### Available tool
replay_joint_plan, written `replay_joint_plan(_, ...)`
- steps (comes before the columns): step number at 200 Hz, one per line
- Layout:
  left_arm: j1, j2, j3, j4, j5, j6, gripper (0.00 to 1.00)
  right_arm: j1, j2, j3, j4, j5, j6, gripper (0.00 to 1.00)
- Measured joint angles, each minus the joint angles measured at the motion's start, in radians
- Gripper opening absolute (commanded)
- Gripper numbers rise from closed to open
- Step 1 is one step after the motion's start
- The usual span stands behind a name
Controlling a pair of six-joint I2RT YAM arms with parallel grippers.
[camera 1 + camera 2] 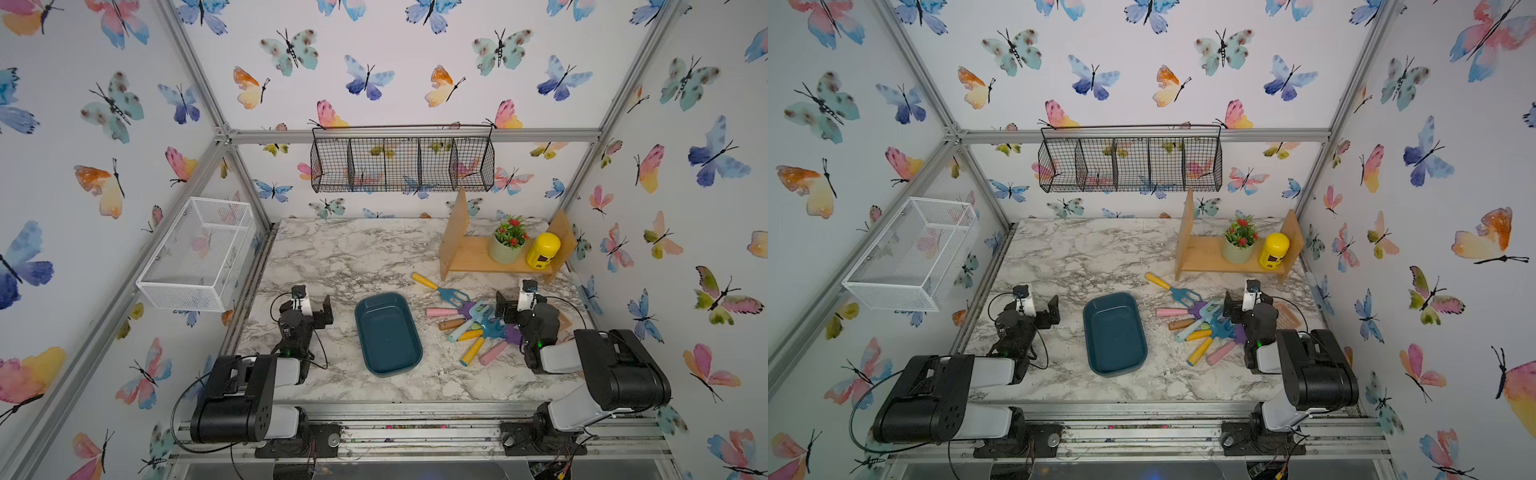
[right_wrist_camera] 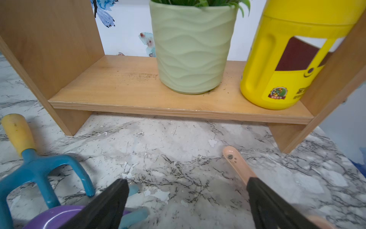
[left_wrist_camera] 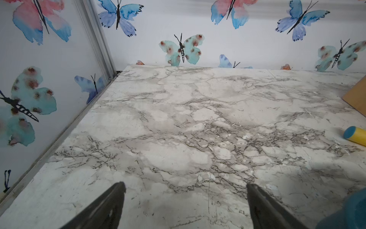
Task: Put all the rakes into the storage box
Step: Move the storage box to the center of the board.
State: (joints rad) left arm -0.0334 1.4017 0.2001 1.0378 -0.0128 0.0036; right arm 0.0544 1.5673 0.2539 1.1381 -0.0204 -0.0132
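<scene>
The storage box (image 1: 388, 332) (image 1: 1114, 334), a shallow dark teal tray, lies empty mid-table; its corner (image 3: 346, 210) shows in the left wrist view. Right of it is a pile of toy tools. A pale blue rake (image 1: 478, 311) (image 1: 1212, 311) lies in the pile with its tines (image 2: 134, 215) beside my right gripper's finger. A three-pronged blue fork with a yellow handle (image 1: 442, 289) (image 2: 39, 168) lies just behind the pile. My right gripper (image 1: 513, 306) (image 2: 187, 184) hangs open at the pile's right edge, holding nothing. My left gripper (image 1: 316, 309) (image 3: 186, 186) is open over bare marble, left of the box.
A wooden shelf (image 1: 469, 257) at the back right carries a green plant pot (image 1: 508, 248) and a yellow bottle (image 1: 542, 251). A peach tool handle (image 2: 237, 166) lies by my right finger. A white mesh basket (image 1: 195, 253) and a black wire basket (image 1: 401, 164) hang on the walls.
</scene>
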Motion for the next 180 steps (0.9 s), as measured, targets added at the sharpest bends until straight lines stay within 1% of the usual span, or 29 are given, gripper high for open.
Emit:
replay_joint_plan(37,-0.013,0.000,0.000,0.008,-0.013,0.000,0.98,0.000,0.000,0.000,0.000,0.000,0.000,0.99)
replay_joint_plan(180,-0.014,0.000,0.000,0.013,-0.017,0.000,0.99,0.000,0.000,0.000,0.000,0.000,0.000,0.99)
